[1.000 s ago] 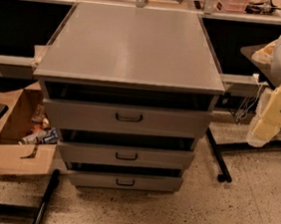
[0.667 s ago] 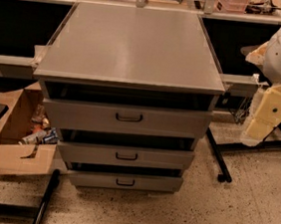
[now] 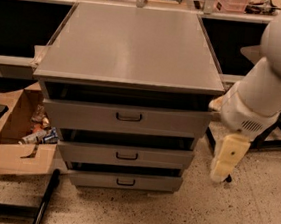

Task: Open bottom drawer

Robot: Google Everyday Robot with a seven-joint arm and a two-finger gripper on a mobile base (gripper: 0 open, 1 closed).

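Nearest, on the speckled floor [image 3: 229, 223], a dark bar [image 3: 46, 199] ran in from the lower left. Just beyond it sat the bottom drawer [image 3: 148, 184], the lowest and slimmest of three grey fronts on the cabinet. It was close above the floor, its small dark handle [image 3: 125, 182] at the centre and a dark gap above its front.

To the right of the cabinet, clear of it, the gripper [image 3: 222, 167] hung pointing down. It was a cream piece below the white arm [image 3: 269, 82], well apart from that handle and touching nothing. It was spread wide open, and nothing showed in its hold.

To the left an open cardboard box [image 3: 20, 159] held some clutter. Above the bottom drawer came the middle drawer [image 3: 165, 159], then the top drawer [image 3: 169, 122], the tallest. Farther back lay the cabinet's flat grey top [image 3: 132, 43], and beyond it a long bench [image 3: 92, 1] crossed the scene.
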